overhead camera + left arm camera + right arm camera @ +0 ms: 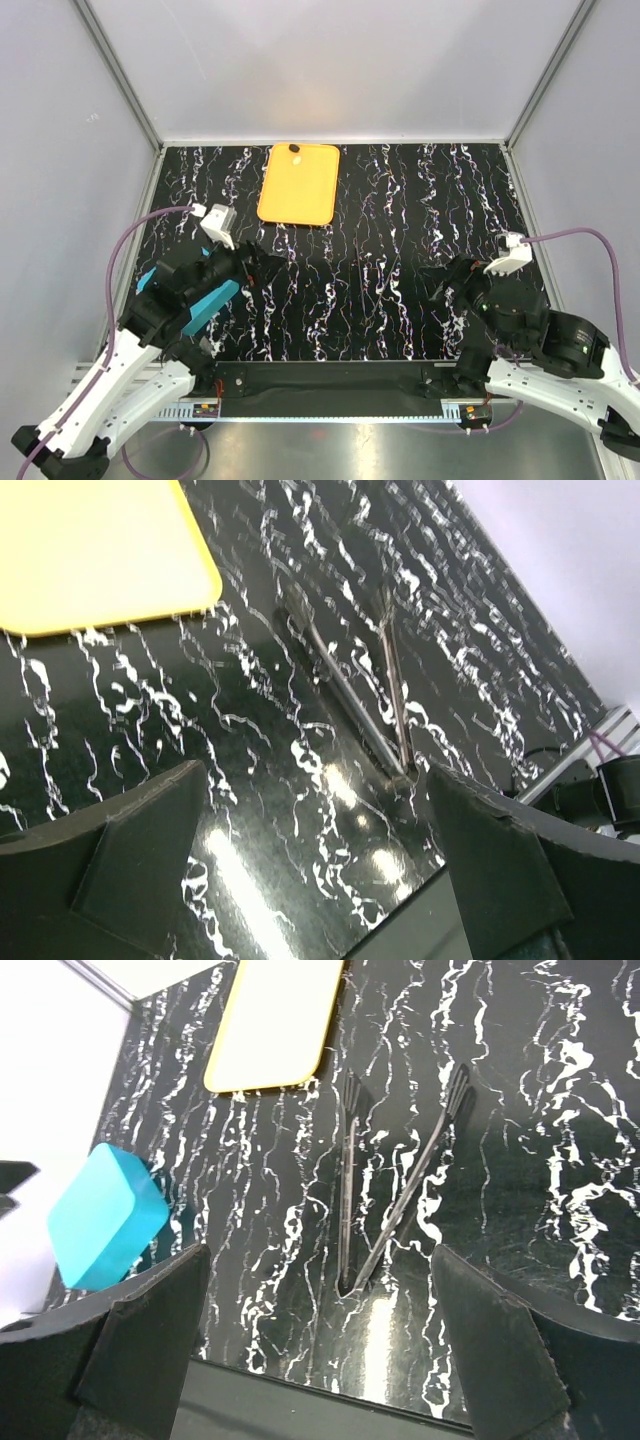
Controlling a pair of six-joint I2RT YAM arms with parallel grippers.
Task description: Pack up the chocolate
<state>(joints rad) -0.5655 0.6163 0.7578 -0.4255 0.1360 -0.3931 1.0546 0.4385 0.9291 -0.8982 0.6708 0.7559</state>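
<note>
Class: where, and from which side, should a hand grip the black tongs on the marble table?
Probably from above, closing across both thin arms of the black tongs just ahead of the joined end. They lie flat in a narrow V, closest together there, tips splayed toward the flat orange tray.

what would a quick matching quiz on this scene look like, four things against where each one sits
Things:
1 orange tray
2 teal box
3 black tongs
4 dark chocolate piece

Places:
a beside the left arm
b on the tray's far edge
c flat on the table, near its middle
d at the table's far side

Pairs: 1-d, 2-a, 3-c, 4-b
</note>
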